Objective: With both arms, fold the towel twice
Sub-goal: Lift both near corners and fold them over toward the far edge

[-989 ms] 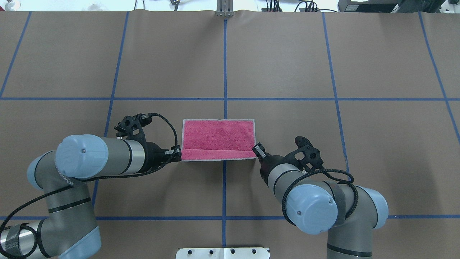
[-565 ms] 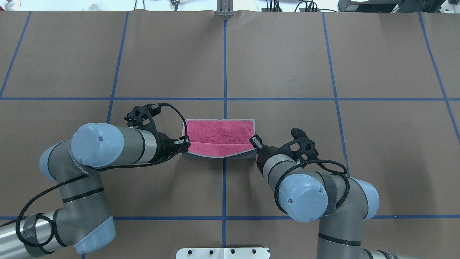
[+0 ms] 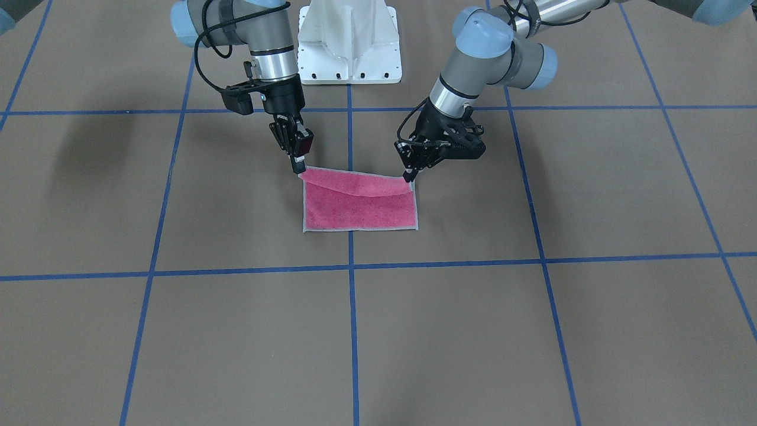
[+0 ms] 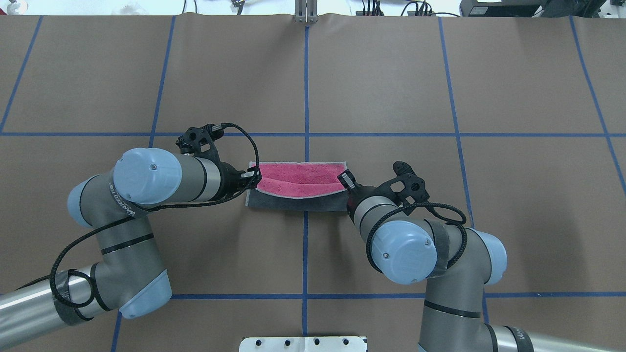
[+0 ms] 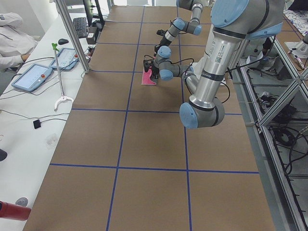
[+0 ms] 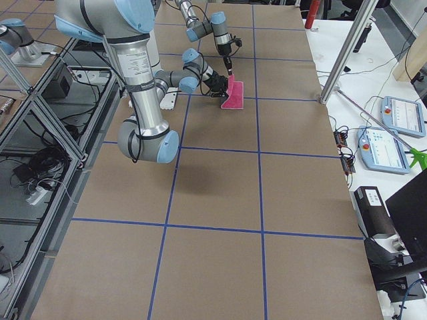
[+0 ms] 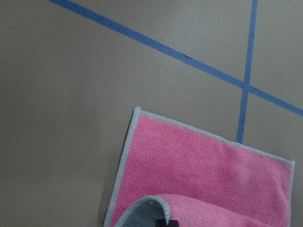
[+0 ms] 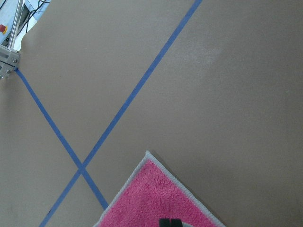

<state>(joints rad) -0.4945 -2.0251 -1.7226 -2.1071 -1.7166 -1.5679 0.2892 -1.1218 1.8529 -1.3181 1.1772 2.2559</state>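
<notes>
1. Overhead exterior view gives you the towel (image 4: 299, 177) near the middle of the table (image 4: 391, 73), lying across the centre blue tape line (image 4: 306, 98).
2. The towel's robot-side edge is raised off the table and held over the flat part, short of the far edge. Pink shows on the far strip, and the dark grey face shows on the lifted part nearest the robot.
3. Your left pincer (image 4: 252, 177) is clamped on the raised corner on its own side, and your right pincer (image 4: 346, 178) is clamped on the other raised corner.
4. Between the two, the raised edge sags in the middle, so its light grey border runs in a shallow curve.
5. In the exterior front-facing view you see the left pincer (image 3: 408, 176) on the view's right and the right pincer (image 3: 298, 170) on its left. Both point down at the towel (image 3: 361, 213). The operators' side edge lies flat with both corners down.
6. Your left wrist-mounted camera shows the towel (image 7: 199, 170) flat and pink, and at the bottom a curled edge with grey underside beside a black fingertip (image 7: 166, 221).
7. Your right wrist-mounted camera shows one bordered corner of the towel (image 8: 151, 203) on the table.
8. In both side views the towel (image 5: 148, 78) (image 6: 233, 93) is only a small pink patch where the two arms meet.
</notes>
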